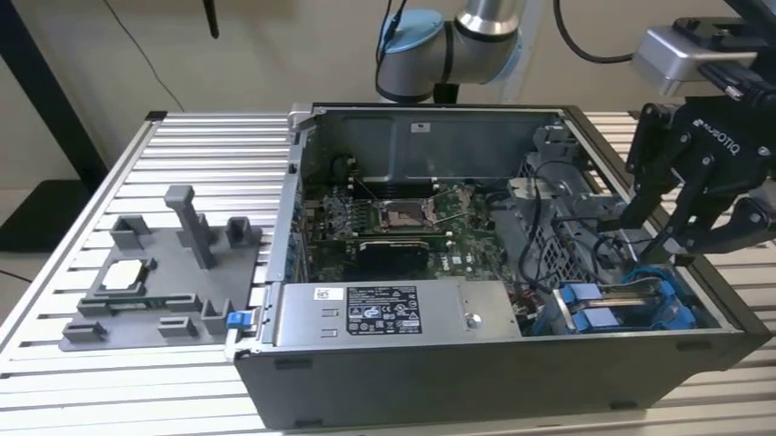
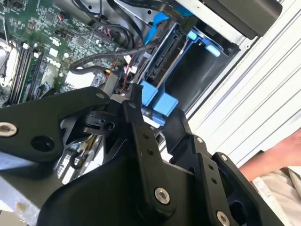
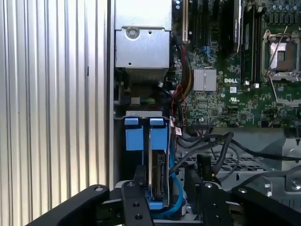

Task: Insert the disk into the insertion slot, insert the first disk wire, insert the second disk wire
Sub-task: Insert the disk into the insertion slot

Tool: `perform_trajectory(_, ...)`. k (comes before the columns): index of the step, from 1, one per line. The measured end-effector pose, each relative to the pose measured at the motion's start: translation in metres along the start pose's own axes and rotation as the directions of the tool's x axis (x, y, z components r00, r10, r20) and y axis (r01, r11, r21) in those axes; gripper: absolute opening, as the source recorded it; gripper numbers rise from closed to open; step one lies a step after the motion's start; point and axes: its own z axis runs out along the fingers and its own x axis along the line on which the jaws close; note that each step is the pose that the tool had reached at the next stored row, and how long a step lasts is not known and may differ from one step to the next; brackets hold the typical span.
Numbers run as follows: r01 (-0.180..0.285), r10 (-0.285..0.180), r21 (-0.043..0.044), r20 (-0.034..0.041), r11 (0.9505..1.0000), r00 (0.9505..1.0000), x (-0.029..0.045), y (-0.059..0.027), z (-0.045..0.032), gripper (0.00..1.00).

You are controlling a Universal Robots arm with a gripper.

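Gripper (image 3: 164, 176) spread, over disk (image 3: 159, 160) (first wrist view)

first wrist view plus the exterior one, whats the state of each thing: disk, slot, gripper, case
disk, standing on edge in the insertion slot, connector end exposed
insertion slot, occupied by the disk
gripper, jaws open, one on either side of the disk
computer case, side panel off, interior open
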Motion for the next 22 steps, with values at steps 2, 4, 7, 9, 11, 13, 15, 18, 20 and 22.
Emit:
perform_trajectory(2,0.0,0.0,0.0008,0.0002,1.0,1.0,-0.0047,0.001,0.0003,1.0)
perform_trajectory(4,0.0,0.0,0.0015,-0.0001,1.0,1.0,-0.0098,0.0023,0.0004,1.0)
perform_trajectory(7,0.0,0.0,0.0031,0.0001,1.0,1.0,-0.017,0.0048,0.0009,1.0)
perform_trajectory(9,0.0,0.0,0.0046,0.0001,1.0,1.0,-0.0209,0.0067,0.0012,1.0)
perform_trajectory(11,0.0,0.0,0.0086,0.0003,1.0,1.0,-0.0235,0.0086,0.0022,1.0)
perform_trajectory(13,0.001,-0.001,0.0156,0.0004,0.9999,1.0,-0.0251,0.0101,0.0042,1.0)
perform_trajectory(15,0.001,-0.001,0.025,0.0006,0.9997,1.0,-0.026,0.0105,0.0062,1.0)
perform_trajectory(18,0.001,-0.001,0.0341,0.0008,0.9994,1.0,-0.0265,0.011,0.0078,1.0)
perform_trajectory(20,0.002,-0.002,0.037,0.0009,0.9993,1.0,-0.0268,0.012,0.008,1.0)
perform_trajectory(22,0.002,-0.002,0.0396,0.002,0.9992,1.0,-0.0268,0.0131,0.0083,1.0)
